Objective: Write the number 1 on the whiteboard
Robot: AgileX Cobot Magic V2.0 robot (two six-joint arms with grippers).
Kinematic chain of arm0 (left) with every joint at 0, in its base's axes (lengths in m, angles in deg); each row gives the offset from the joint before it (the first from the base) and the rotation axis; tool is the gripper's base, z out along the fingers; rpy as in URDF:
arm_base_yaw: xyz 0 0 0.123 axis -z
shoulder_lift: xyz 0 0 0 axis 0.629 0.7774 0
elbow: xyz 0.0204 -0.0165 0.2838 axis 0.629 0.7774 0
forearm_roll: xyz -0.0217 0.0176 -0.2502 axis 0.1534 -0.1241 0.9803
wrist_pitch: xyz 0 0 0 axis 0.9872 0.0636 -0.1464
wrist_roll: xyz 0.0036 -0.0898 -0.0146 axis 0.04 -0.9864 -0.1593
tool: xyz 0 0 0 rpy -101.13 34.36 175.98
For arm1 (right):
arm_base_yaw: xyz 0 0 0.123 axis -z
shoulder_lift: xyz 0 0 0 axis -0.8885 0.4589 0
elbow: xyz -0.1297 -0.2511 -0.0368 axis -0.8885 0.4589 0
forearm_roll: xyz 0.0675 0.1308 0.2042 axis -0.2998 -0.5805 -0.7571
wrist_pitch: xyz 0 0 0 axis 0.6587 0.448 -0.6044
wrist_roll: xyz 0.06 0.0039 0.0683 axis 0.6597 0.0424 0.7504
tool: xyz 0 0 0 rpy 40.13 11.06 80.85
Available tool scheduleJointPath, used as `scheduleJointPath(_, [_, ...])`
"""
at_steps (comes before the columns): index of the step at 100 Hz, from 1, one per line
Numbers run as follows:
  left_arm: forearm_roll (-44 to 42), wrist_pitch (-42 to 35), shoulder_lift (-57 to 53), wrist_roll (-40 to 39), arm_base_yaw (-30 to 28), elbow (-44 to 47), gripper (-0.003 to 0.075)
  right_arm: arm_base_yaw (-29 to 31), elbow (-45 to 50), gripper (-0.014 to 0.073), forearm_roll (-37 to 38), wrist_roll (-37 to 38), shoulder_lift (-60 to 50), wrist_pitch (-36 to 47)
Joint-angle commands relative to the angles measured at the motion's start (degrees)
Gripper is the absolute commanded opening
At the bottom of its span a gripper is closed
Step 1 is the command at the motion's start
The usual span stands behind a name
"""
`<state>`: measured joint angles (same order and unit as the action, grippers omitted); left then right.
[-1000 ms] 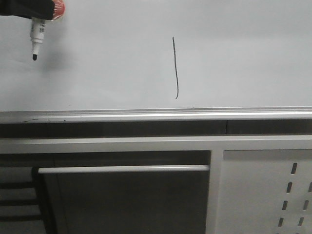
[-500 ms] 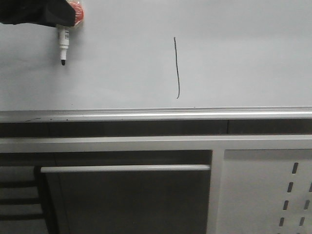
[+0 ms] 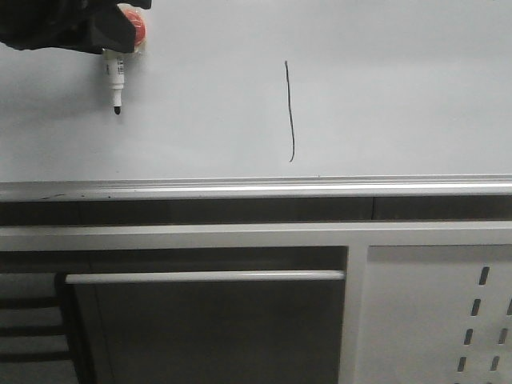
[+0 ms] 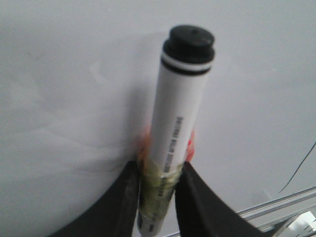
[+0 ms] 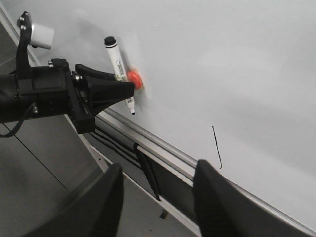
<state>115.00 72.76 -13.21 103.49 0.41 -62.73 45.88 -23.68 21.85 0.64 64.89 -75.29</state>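
Left wrist view, marker (image 4: 180, 103) print blurred, perhaps unreadable

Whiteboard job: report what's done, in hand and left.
Done: the number 1 stands as a thin black stroke on the whiteboard. In hand: the left gripper grips the marker, off to the stroke's left. Left: nothing visible to write; the right gripper is open.

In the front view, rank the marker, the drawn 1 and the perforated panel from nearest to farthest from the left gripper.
1. Marker: clamped in the left gripper, top left, tip pointing down.
2. The 1: a thin stroke mid-board on the whiteboard, to the gripper's right.
3. Perforated panel: bottom right, below the board's rim.
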Motion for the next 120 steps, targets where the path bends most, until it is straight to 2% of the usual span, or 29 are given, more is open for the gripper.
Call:
scheduleJointPath(1, [-0.6,-7.3,-0.9,-0.9,-0.6,-2.6,0.0245,0.3,-1.4,0.0290,-2.0,-0.1,-0.6,3.0])
scheduleJointPath(19, [-0.6,-7.3,-0.9,-0.9,-0.6,-2.6,0.0340,0.3,-1.4,0.0290,-2.0,-0.1,-0.6,2.7])
scheduleJointPath(38, [-0.6,-2.2,-3.3,1.1,-0.6,-1.6,0.0433,0.3,-1.4,0.0290,-1.0,-0.1,-0.7,2.3])
scheduleJointPath(74, [-0.6,1.7,-18.9,2.0,-0.6,6.4,0.0442,0.3,-1.4,0.0288,0.1,-0.1,-0.7,0.8])
scheduleJointPath(79, [-0.6,1.8,-21.6,2.6,-0.6,7.3,0.0441,0.3,-1.4,0.0257,0.1,0.2,-0.8,0.8])
scheduleJointPath(86, [-0.8,1.7,-25.4,2.6,-0.6,8.4,0.0435,0.4,-1.3,0.0157,0.4,0.4,-1.5,1.2])
scheduleJointPath(93, [-1.2,1.7,-28.7,3.7,-0.6,9.5,0.0380,0.4,-0.9,0.0020,0.7,0.4,-3.0,2.1])
scheduleJointPath(98, [-1.1,1.7,-31.1,4.6,-0.6,10.4,0.0277,0.4,0.1,-0.0074,0.8,0.5,-4.6,3.7])
scheduleJointPath(99, [-1.1,1.7,-31.7,4.6,-0.6,10.6,0.0245,0.4,0.3,-0.0069,0.8,0.7,-5.1,4.1])
scheduleJointPath(100, [-1.1,1.7,-31.7,4.7,-0.6,10.7,0.0245,0.4,0.6,-0.0067,0.8,0.7,-5.4,4.4])
scheduleJointPath(102, [-1.1,1.7,-32.7,4.7,-0.6,11.2,0.0173,0.4,1.2,-0.0059,0.8,0.7,-6.2,5.1])
scheduleJointPath(107, [-1.1,1.8,-34.3,4.9,-0.6,12.3,0.0054,0.4,3.1,-0.0052,0.8,0.7,-8.6,7.4])
scheduleJointPath(108, [-1.1,1.9,-34.8,5.0,-0.6,12.6,-0.0007,0.4,3.4,-0.0052,0.8,0.7,-9.0,7.8])
scheduleJointPath(109, [-1.1,1.9,-35.3,5.1,-0.6,12.8,-0.0025,0.4,4.1,-0.0052,0.8,0.7,-9.8,8.6])
scheduleJointPath(120, [-1.1,2.8,-39.2,5.7,-0.6,15.6,-0.0020,0.4,9.9,-0.0052,0.8,0.7,-17.2,14.9])
